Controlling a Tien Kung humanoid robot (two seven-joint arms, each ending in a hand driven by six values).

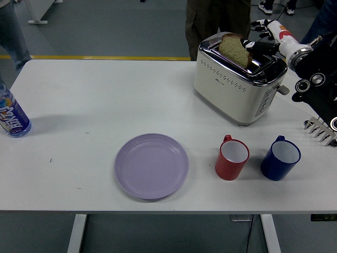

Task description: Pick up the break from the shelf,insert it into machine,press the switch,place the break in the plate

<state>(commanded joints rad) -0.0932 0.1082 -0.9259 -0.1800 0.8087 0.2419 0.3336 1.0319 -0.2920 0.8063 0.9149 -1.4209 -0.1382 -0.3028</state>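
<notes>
Bottle [12, 117]: upright at the table's [95, 100] left edge.
Plate [151, 165]: lavender, bare, near the front.
Toaster [239, 79]: bread [235, 48] standing half out of its slot.
Right hand [259, 41]: reaching in over the toaster, fingers [249, 44] touching the bread's right edge; whether they grip it cannot be told.
Red cup [232, 157], blue cup [280, 158]: upright, side by side.

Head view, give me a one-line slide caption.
Right hand reaches the bread slice standing in the toaster; purple plate waits empty.

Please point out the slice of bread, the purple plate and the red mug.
Brown slice of bread [235, 48], head view, on its crumb face.
Round purple plate [151, 165], head view, on its bare middle.
Red mug [232, 158], head view, on its outer wall.
</notes>
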